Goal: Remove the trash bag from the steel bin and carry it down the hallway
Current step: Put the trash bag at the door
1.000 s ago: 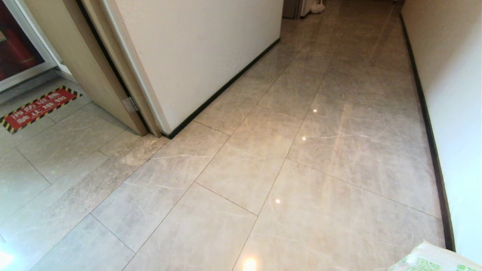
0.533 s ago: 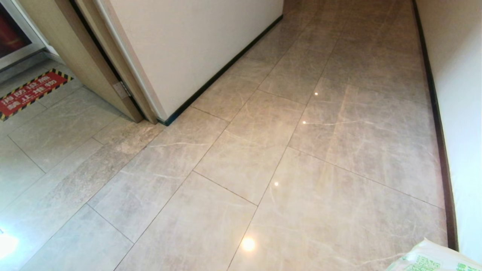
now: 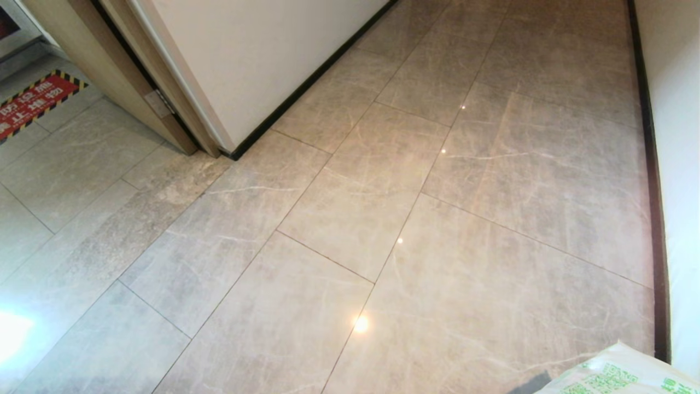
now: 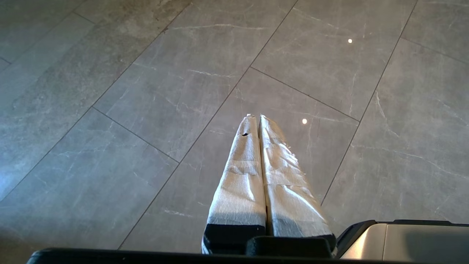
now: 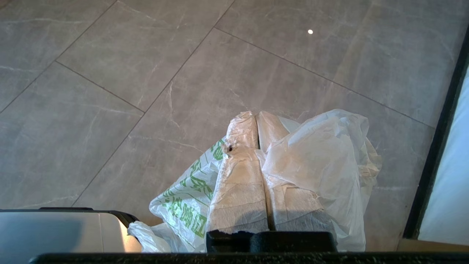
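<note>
White crinkly plastic with green print, the trash bag [image 5: 322, 165], is bunched up around the right gripper [image 5: 255, 116]. The two taped fingers [image 5: 240, 176] are pressed tight together, and the thin plastic looks pinched between them. Most of the bag puffs out on one side of the fingers, and a printed fold hangs on the other side. So the bag is right at the fingertips, not off to any side, and it hangs down from them over the floor. In the head view only a corner of the bag [image 3: 612, 377] peeks in, low on the robot's right.

The left gripper [image 4: 255, 117] is shut too, with nothing in it, and it just points at the floor. The right arm is the one that has the bag.

The hallway [image 3: 492, 164] runs on ahead, with shiny beige tiles, a white wall [image 3: 672, 109] close on the right and a black baseboard [image 3: 651, 164] along it. I think the bag is out already, and next comes rolling straight on, not too near that wall
</note>
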